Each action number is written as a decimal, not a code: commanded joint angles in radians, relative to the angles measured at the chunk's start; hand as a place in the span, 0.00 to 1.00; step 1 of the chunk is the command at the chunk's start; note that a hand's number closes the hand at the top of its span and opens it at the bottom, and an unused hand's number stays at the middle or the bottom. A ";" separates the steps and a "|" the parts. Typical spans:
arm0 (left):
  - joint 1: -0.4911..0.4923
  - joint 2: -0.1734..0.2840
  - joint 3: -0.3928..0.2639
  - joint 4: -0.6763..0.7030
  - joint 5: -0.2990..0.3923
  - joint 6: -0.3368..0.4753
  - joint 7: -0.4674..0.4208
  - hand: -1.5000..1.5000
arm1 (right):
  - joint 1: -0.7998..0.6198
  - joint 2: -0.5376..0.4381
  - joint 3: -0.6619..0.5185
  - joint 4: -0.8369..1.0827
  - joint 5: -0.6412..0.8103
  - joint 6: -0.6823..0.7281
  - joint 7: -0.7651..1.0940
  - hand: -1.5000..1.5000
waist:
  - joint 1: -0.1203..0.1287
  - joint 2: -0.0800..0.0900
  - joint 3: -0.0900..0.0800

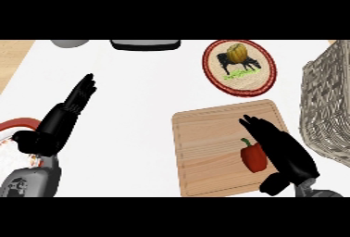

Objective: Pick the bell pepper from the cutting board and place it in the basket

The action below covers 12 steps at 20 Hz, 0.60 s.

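Right robot hand (284, 152): over the right part of the cutting board, fingers straight and pointing up-left, thumb low at the board's lower right; nothing clasped, hand apart.
Contact: the palm edge lies just beside the bell pepper's right side; whether it touches cannot be told.
Bell pepper (253, 156): red with a green stem, lying on the cutting board, right of centre, stem end pointing up the view.
Cutting board (205, 148): pale wood, flat on the surface, slightly rotated.
Basket (329, 99): grey wicker, at the right edge of the view, just beside the board's right side; only part shows.
Round mat (239, 67): red-rimmed, with a dark animal picture, above the board, apart from it.
Left robot hand (65, 118): at the left of the view, fingers straight, pointing up and right, holding nothing, well apart from the board.
Plate (14, 127): red-rimmed, at the left edge, partly hidden behind the left forearm.
Surface (137, 115): white.
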 commanded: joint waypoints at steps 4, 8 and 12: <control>-0.018 0.002 0.033 0.008 0.007 -0.026 0.024 0.50 | -0.016 0.027 -0.019 0.057 0.035 0.021 -0.015 0.00 | 0.000 0.000 0.000; -0.040 -0.002 0.029 -0.020 0.005 -0.027 0.037 0.50 | -0.010 0.043 0.017 0.087 0.052 0.040 -0.023 0.00 | -0.001 0.000 0.000; -0.047 -0.029 0.016 0.002 -0.009 -0.006 0.036 0.50 | -0.100 -0.021 0.000 0.233 0.069 0.055 -0.117 1.00 | 0.004 0.001 0.000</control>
